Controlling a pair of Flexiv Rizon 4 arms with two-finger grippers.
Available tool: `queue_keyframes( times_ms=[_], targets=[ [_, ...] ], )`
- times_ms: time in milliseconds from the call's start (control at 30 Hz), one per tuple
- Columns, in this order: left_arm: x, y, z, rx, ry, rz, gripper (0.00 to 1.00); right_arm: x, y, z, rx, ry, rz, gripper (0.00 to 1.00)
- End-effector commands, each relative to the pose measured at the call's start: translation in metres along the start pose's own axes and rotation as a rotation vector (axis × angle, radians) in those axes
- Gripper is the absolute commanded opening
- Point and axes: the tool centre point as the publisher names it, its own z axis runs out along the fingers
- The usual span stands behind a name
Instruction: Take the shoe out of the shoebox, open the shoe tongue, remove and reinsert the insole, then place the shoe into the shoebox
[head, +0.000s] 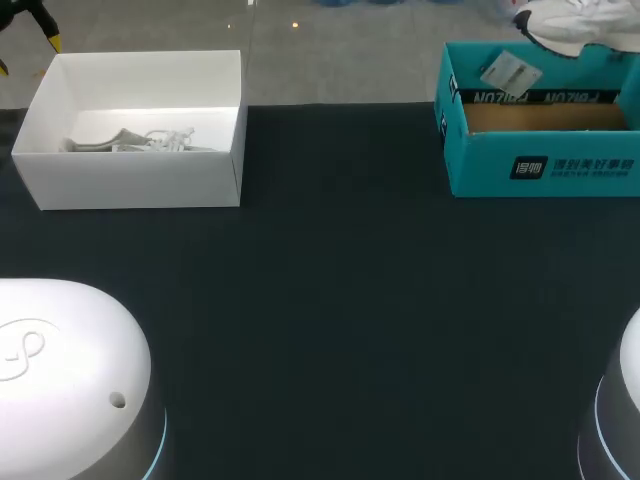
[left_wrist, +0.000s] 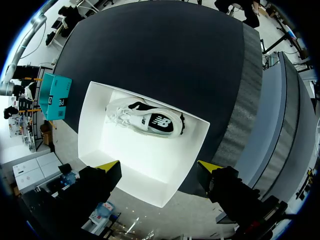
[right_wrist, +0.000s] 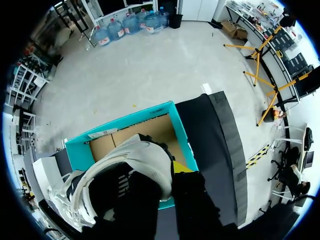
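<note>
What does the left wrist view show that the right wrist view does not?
Only the left wrist view: a white and black shoe lying in the white box, under the open left gripper. Both: a lifted shoe, the white box, the teal box and the dark table.
</note>
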Motion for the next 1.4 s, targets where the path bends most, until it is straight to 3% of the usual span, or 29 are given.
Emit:
queue_keyframes(
  times_ms=[33,267,533,600,1400],
  targets=[
    [0.0,-0.002,0.0,-0.005,0.002,-0.001,1.0,-0.002,-0.072,-0.016,-0.226,-0.019,-0.023,0.0],
    [0.0,-0.002,0.0,-0.005,0.002,-0.001,1.0,-0.004,-0.113,-0.019,-0.291,-0.069,-0.069,0.0],
    [0.0,-0.002,0.0,-0.005,0.002,-0.001,1.0,-0.002,-0.138,-0.022,-0.4,-0.066,-0.068,0.0],
    [0.0,-0.002,0.0,-0.005,0.002,-0.001,1.0,0.0,-0.141,-0.02,-0.43,-0.067,-0.062,0.0],
    [0.0,-0.002,0.0,-0.005,0.002,-0.001,1.0,0.004,-0.146,-0.018,-0.421,-0.054,-0.054,0.0]
  ],
)
